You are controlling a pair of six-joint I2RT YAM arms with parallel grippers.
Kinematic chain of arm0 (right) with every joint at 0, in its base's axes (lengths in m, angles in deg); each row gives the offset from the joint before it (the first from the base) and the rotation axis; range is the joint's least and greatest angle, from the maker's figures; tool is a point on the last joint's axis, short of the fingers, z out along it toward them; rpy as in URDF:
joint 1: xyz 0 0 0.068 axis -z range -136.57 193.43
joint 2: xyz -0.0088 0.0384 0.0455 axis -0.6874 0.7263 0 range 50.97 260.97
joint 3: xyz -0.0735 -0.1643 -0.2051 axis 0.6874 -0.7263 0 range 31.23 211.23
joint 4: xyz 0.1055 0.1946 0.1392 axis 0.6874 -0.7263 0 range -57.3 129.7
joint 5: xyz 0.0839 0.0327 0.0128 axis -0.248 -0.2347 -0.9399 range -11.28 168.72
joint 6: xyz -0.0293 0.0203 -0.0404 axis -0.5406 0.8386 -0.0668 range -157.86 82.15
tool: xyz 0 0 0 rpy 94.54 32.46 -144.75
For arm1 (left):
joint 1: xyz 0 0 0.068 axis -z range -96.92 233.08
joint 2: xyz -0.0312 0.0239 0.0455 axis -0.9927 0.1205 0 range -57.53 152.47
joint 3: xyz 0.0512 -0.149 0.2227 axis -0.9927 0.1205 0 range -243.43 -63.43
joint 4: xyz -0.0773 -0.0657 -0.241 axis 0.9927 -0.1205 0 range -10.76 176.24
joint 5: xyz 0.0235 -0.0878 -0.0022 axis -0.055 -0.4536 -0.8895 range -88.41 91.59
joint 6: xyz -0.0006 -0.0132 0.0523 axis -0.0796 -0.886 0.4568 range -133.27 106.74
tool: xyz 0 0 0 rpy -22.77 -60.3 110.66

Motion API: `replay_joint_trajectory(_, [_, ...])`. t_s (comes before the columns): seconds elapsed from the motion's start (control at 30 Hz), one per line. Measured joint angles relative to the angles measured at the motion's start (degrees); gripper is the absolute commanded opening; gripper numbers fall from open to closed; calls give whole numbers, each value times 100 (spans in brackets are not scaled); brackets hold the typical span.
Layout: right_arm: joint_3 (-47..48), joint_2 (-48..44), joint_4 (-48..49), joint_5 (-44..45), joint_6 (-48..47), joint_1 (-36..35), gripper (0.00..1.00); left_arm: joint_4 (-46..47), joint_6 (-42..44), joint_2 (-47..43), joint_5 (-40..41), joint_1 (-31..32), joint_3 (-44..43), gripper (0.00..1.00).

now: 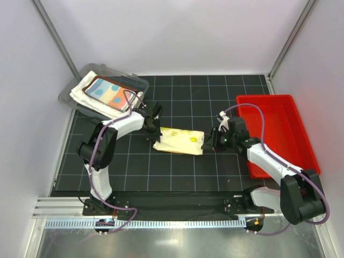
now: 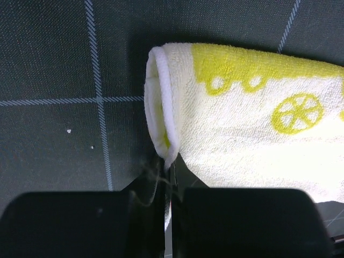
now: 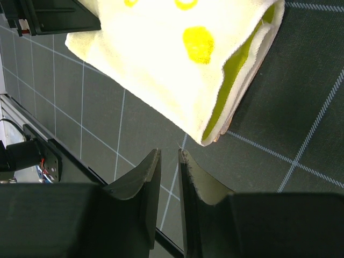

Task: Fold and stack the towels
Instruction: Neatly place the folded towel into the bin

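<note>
**Left pincer bites the yellow towel's corner**

The folded yellow towel (image 1: 179, 141) lies mid-surface (image 1: 177, 172), between both arms. The left pincer (image 2: 167, 180) is squeezed tight on its hem corner. The right pincer (image 3: 169, 161) sits just off the opposite end, jaws a narrow slit apart, gripping nothing. The dotted blue towel (image 1: 107, 92) tops the pile in the clear tub (image 1: 137, 80), back left.

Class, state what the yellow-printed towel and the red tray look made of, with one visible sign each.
The yellow-printed towel: terry cloth, probably cotton; looped, fuzzy pile and a rolled hem. The red tray: likely moulded plastic; smooth, uniform, stiff walls.
</note>
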Motion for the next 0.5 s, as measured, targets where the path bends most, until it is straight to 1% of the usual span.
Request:
replay_joint_trajectory(0.27, [0,-85,-4,-4,0,0,27,-90,17,-9,74,24,-63,0])
replay_joint_trajectory(0.5, [0,-240,-4,-2,17,0,29,-669,446,-20,929,345,-472,0])
